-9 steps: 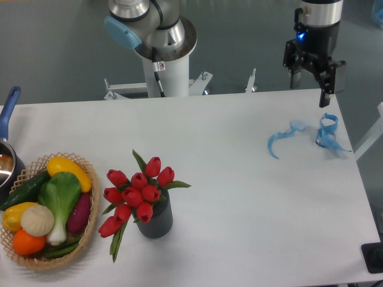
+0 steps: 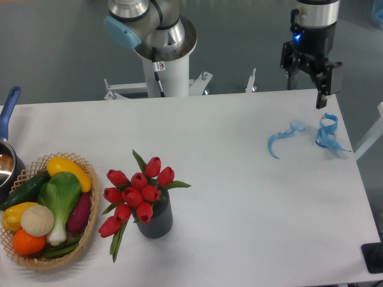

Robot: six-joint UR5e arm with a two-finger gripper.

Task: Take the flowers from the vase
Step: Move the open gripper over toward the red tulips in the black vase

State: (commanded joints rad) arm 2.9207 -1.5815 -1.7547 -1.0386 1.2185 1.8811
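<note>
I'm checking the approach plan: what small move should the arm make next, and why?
Probably carry the tool left and toward the table's front. It hangs open and empty over the far right edge, while the flowers stand in the vase at front left.

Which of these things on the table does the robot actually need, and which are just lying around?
Needed: the flowers, standing in the vase; the gripper, hanging above the table's far right edge.

Lying about: wicker basket of vegetables, blue ribbon, pot.
</note>
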